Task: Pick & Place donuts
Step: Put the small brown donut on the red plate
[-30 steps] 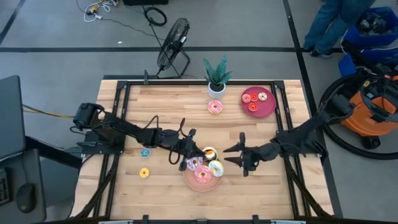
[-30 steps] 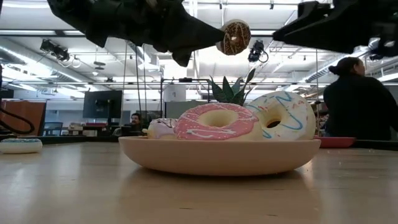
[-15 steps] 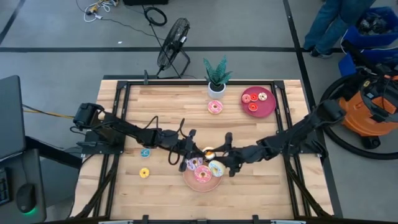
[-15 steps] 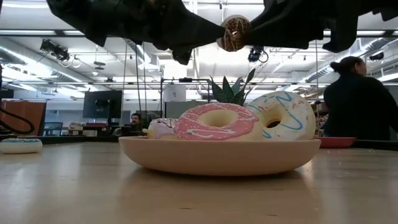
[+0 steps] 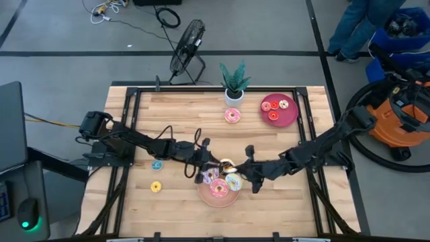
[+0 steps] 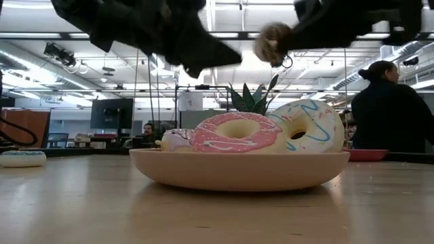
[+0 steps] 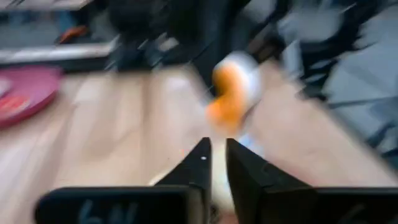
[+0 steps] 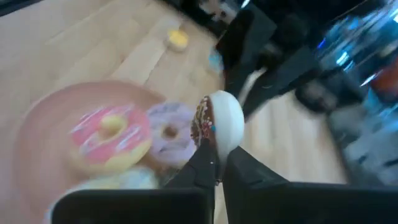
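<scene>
Above the pink plate [image 5: 201,195], the right gripper [image 8: 217,163] pinched the chocolate donut [image 8: 217,127]; the left gripper [image 7: 214,163] hung beside it, fingers slightly apart.

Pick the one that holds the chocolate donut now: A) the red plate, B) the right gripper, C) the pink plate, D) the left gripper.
B: the right gripper is shut on the chocolate donut above the pink plate, and in the low view the left gripper stands apart from it.
</scene>
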